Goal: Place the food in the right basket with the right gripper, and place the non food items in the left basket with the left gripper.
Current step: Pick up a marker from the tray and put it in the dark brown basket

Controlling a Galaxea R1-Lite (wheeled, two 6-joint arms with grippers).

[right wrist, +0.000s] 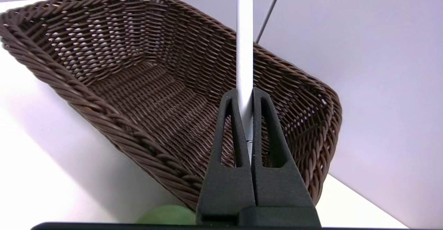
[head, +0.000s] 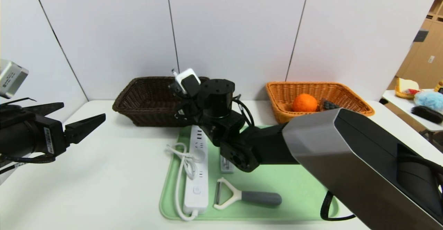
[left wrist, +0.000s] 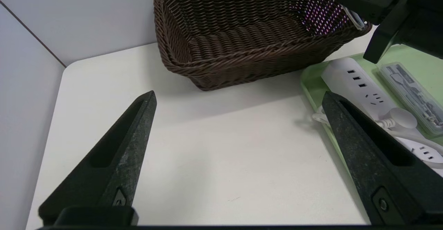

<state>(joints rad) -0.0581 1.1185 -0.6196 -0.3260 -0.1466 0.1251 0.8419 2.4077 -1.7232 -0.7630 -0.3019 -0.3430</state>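
Observation:
My right gripper (right wrist: 245, 93) is shut on the white pen (right wrist: 244, 43), which sticks out past its fingertips above the near right part of the left basket (right wrist: 138, 84), dark brown and empty. In the head view this gripper (head: 175, 84) hangs at the dark basket's (head: 145, 100) right end. My left gripper (head: 83, 110) stands open over bare table at the far left, holding nothing (left wrist: 238, 95). The power strip (head: 197, 167), grey case (head: 226, 166) and peeler (head: 242, 197) lie on the green tray (head: 294, 188). The right basket (head: 346, 96) holds the orange (head: 304, 102) and a small dark item.
White wall panels stand close behind both baskets. My right arm (head: 346, 153) stretches across the tray's right side. A side table (head: 415, 108) with a brush and other items is at the far right. The tray's edge (left wrist: 311, 84) lies well to the right of my left gripper.

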